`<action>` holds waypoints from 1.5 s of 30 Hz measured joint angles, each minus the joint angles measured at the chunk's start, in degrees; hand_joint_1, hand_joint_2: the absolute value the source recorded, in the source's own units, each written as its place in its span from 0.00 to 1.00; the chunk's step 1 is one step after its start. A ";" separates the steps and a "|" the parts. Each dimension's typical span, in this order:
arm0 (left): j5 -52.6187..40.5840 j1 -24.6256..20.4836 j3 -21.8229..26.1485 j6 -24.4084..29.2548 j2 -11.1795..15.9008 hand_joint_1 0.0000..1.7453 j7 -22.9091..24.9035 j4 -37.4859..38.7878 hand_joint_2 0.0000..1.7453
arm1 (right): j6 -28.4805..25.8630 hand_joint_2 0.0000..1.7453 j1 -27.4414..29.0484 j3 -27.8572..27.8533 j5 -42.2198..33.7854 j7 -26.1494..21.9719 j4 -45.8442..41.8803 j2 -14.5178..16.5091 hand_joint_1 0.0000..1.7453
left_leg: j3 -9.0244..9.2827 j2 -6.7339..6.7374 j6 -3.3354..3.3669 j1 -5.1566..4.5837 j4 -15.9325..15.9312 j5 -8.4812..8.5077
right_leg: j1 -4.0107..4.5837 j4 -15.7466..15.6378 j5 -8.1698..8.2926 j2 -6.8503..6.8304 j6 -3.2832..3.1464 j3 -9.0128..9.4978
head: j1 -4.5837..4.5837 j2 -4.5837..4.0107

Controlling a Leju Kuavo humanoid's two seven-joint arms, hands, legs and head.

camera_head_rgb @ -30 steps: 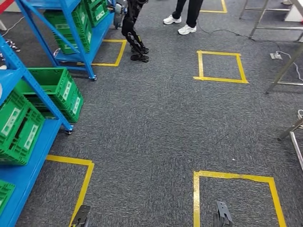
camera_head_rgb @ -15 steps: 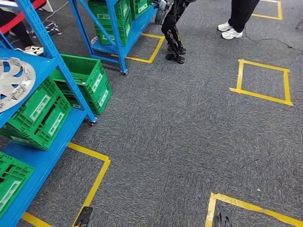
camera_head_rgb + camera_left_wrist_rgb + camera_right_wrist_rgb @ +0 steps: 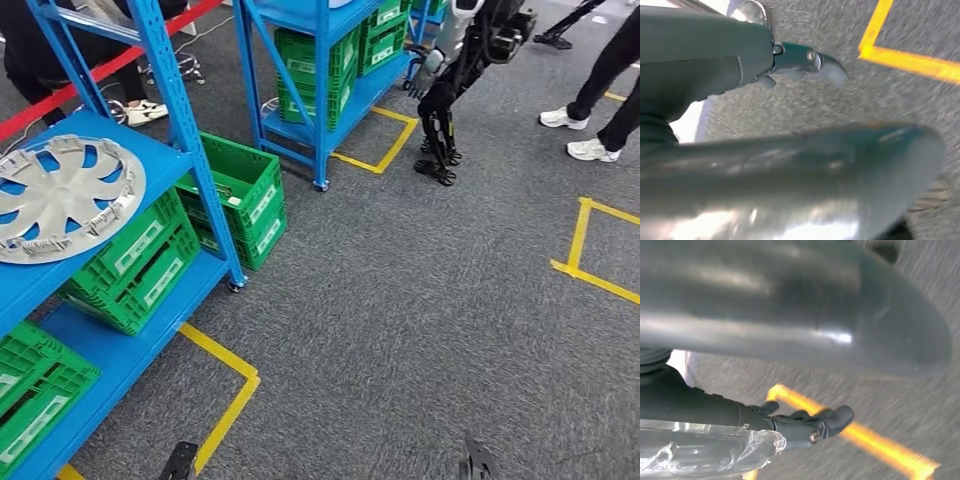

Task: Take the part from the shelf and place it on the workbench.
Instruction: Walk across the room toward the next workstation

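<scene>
Underfoot, grey carpet (image 3: 392,300) with yellow tape squares (image 3: 226,400) beside blue shelves (image 3: 181,130).

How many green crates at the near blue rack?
6: two crates at bottom left, two under the wheel cover at, two low beyond the post at. More may be hidden off-frame.

Grey carpet floor (image 3: 392,300) marked with yellow tape squares (image 3: 226,385). Blue steel shelving (image 3: 181,120) set along left side, second unit (image 3: 321,70) behind. Green plastic crates (image 3: 249,195) stored on lower levels and floor.
</scene>
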 joint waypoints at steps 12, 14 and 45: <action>0.25 0.62 0.49 0.61 -0.08 0.00 -0.68 0.25 0.00 | -0.13 0.00 1.28 0.09 -0.40 -0.13 0.11 -0.21 0.00 | 11.39 -10.95 -0.17 0.98 0.17 -9.87 | 0.48 0.44 10.73 8.59 -1.14 -22.57 | 1.52 0.02; 0.31 0.56 0.55 0.62 -0.08 0.00 -0.74 0.26 0.00 | -0.11 0.00 0.76 0.09 -0.41 -0.15 0.09 -0.25 0.00 | 11.43 -11.03 -0.83 0.89 0.62 -10.21 | 0.49 -0.03 12.17 7.77 -1.88 -21.71 | 1.41 0.02; 0.32 0.00 0.84 0.67 0.33 0.00 -0.68 0.26 0.00 | 0.01 0.00 0.22 0.20 -0.60 -0.38 0.07 -0.12 0.00 | 5.69 -10.31 -2.32 1.05 -0.56 -4.52 | 0.11 -0.44 7.10 7.89 -2.37 -15.95 | 0.89 0.02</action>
